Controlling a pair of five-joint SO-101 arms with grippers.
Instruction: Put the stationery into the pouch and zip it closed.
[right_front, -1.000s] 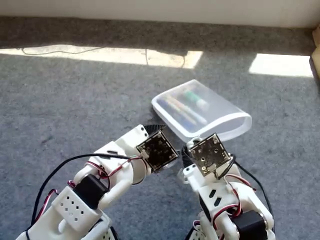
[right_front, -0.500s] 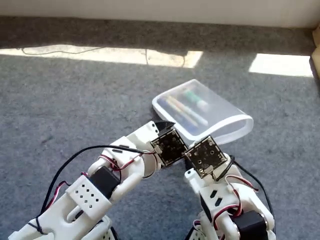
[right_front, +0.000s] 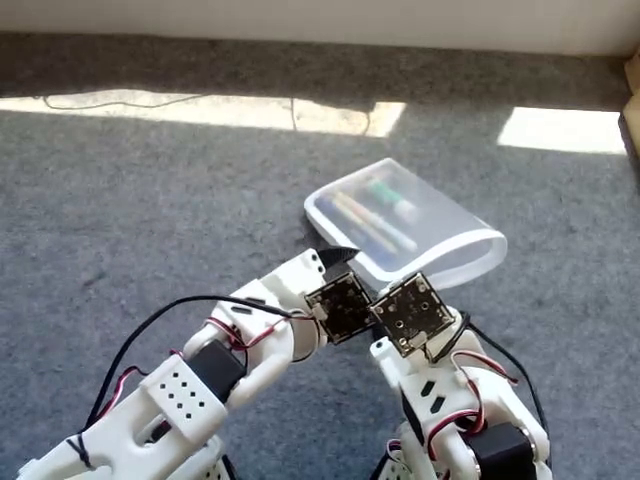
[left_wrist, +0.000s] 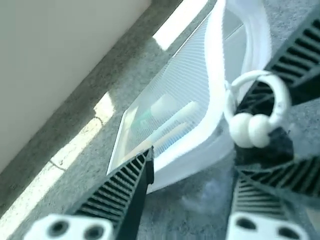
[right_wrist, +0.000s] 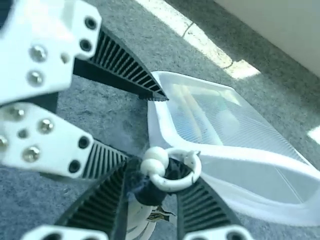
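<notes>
A translucent pouch (right_front: 440, 240) lies on the grey carpet with pens (right_front: 375, 215) inside, its open mouth toward the right. In the right wrist view my right gripper (right_wrist: 152, 187) is shut on the dark zip tab carrying a white ring pull (right_wrist: 172, 170) at the pouch's (right_wrist: 225, 130) near corner. My left gripper (left_wrist: 195, 170) stands open right beside it, its fingers on either side of the same pouch edge (left_wrist: 175, 100), close to the ring pull (left_wrist: 255, 112). From above, the left gripper (right_front: 335, 262) meets the pouch's near left corner.
Both wrists crowd together at the pouch's near side. A thin cable (right_front: 110, 100) lies on the sunlit strip at the back, along the wall. A wooden object (right_front: 632, 100) shows at the right edge. Open carpet spreads to the left.
My left arm has swung forward and to the right, bringing its open gripper up against the right gripper at the pouch's corner. The pouch and right arm have barely shifted.
</notes>
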